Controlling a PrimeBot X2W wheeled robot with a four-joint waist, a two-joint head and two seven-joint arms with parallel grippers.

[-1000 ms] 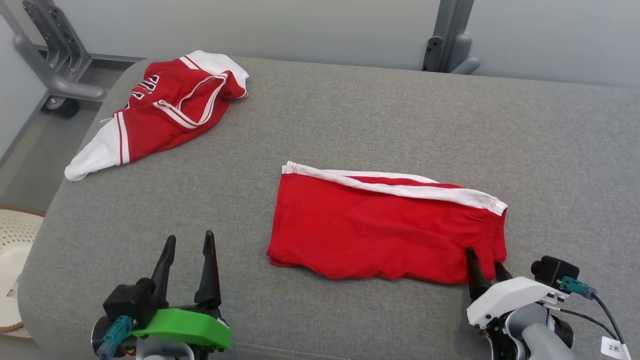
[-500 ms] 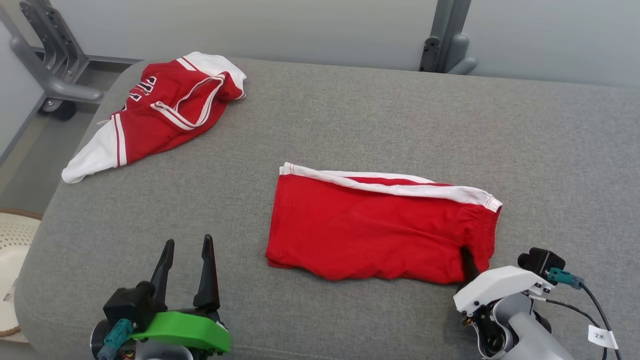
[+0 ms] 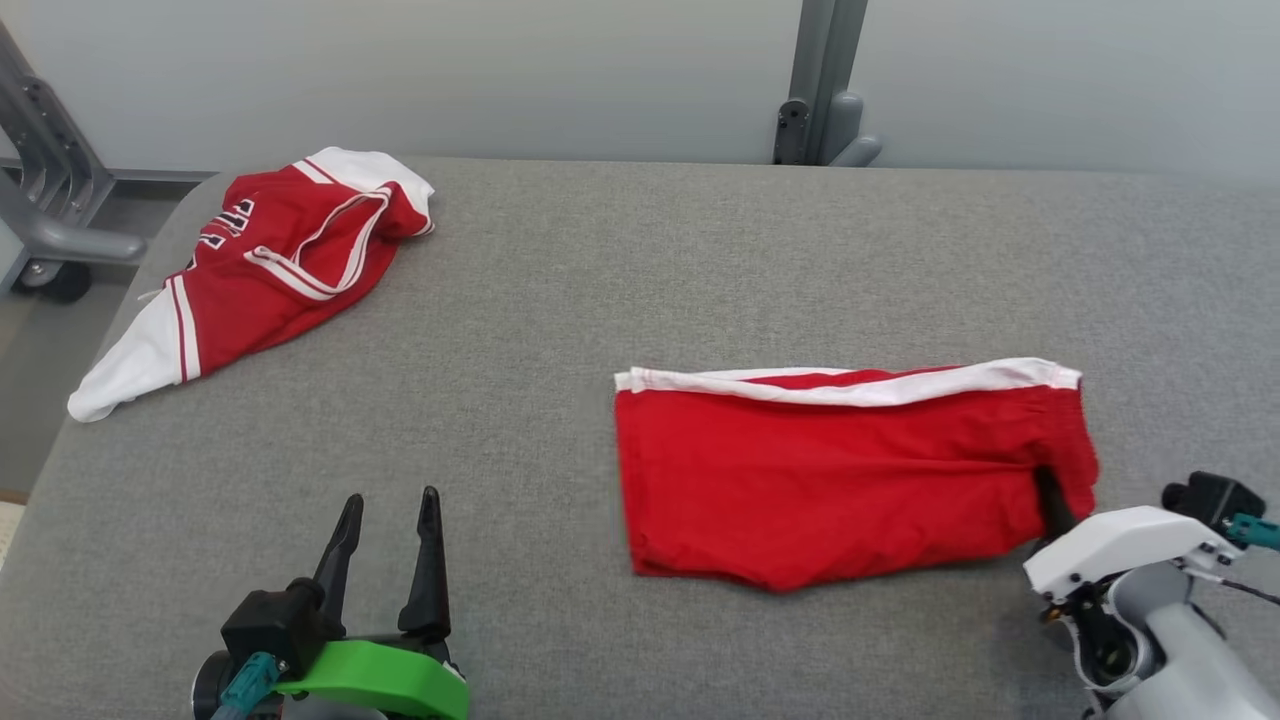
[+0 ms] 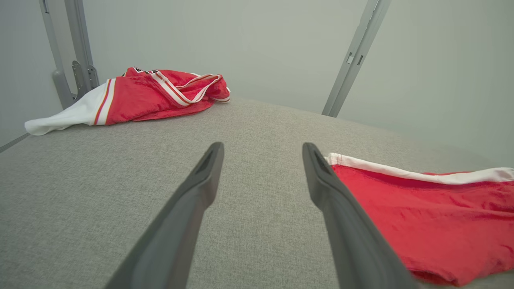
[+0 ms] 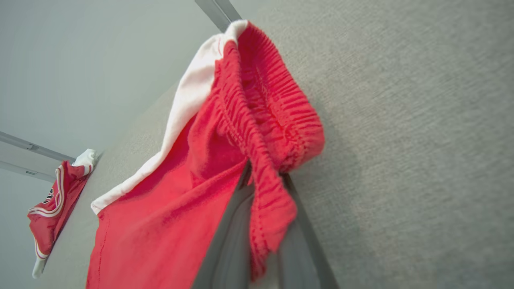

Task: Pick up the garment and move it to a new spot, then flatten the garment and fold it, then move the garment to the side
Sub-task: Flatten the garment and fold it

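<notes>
nearest, the left gripper (image 3: 391,495) hovers released, fingers spread, over the grey counter (image 3: 600,280). the right gripper (image 3: 1048,485), open a second ago, is now clenched on the waistband corner of the folded red shorts (image 3: 830,480), lying right of centre. far left lies a crumpled red-and-white jersey (image 3: 270,260).

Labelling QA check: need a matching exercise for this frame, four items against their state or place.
Items:
1 left gripper
2 right gripper
3 red shorts
4 jersey

States:
A crumpled, far left corner
B shut, pinching red fabric
C open, holding nothing
D folded, near right

Pairs: 1-C; 2-B; 3-D; 4-A
</notes>
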